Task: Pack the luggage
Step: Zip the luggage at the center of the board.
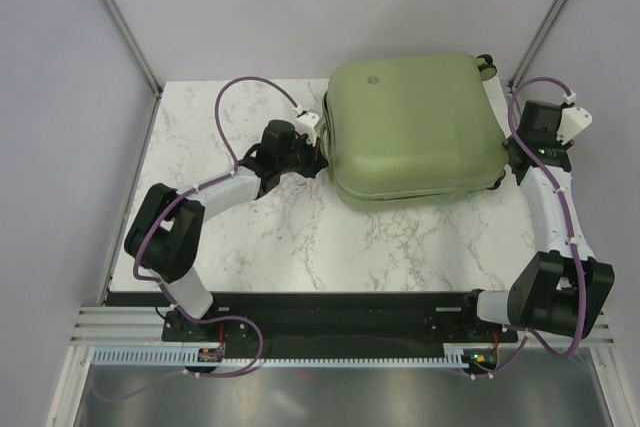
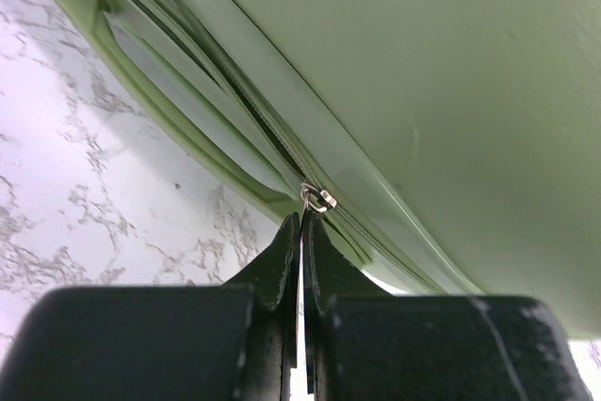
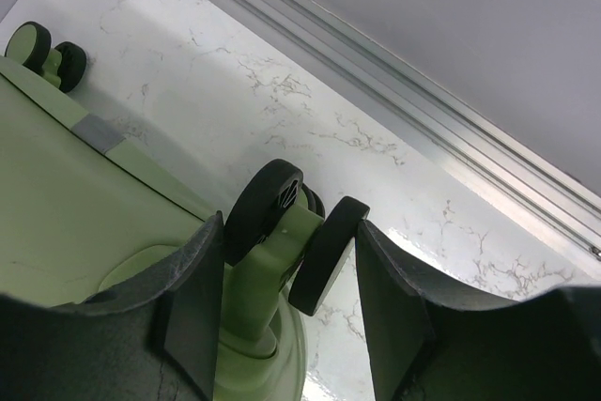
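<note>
1. OK, luggage [image 1: 415,127]: sage-green hard shell, smooth matte finish, rounded corners. It lies flat on the far-right part of the tabletop [image 1: 250,237], which is white with grey marble veining.
2. Small round emblem [image 1: 373,77] sits on the upper face near the far-left corner.
3. The shell is closed and the halves meet along a green zipper band on the side. The inside is hidden, so I can't tell what it holds.
4. Zipper pull [image 2: 317,199]: small silver metal ring on the band, on the luggage's left side.
5. Left hand [image 2: 302,227]: black fingers pressed together with only a thin slit between them, tips right at the pull. Can't tell whether the tab is pinched.
6. Near wheels [image 3: 263,213]: a pair of black discs on a green bracket at the near-right corner. Far wheels [image 3: 42,49] are of the same build, at the far-right corner.
7. Right hand [image 3: 291,260]: part-open, with the fingers straddling the near wheels, one each side. Contact is unclear.
8. Aluminium rail [image 3: 394,91] runs along the tabletop edge beside a grey wall.
</note>
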`<state>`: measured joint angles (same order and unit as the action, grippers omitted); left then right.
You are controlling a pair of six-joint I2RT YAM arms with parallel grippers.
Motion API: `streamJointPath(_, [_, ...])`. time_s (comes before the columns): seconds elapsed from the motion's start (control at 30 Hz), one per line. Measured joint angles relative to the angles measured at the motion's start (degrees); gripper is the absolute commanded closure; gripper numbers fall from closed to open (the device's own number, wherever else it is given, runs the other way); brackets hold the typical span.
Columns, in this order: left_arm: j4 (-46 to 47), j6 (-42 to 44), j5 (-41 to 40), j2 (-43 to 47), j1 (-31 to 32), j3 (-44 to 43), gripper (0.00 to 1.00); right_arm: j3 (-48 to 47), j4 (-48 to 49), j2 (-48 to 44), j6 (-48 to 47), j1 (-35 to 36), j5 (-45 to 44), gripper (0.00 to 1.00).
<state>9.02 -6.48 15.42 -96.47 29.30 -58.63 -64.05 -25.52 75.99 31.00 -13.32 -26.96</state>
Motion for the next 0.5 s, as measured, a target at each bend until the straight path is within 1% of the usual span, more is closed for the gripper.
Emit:
streamJointPath(0.27, [0.0, 0.4, 0.6, -5.2, -2.2, -5.8, 0.98, 0.3, 0.7, -0.2, -1.6, -0.5, 1.2, 1.0])
streamJointPath(0.5, [-0.2, 0.3, 1.9, -11.6, -4.7, -13.4, 0.98, 0.3, 0.8, -0.3, -2.4, -0.7, 2.0, 1.0])
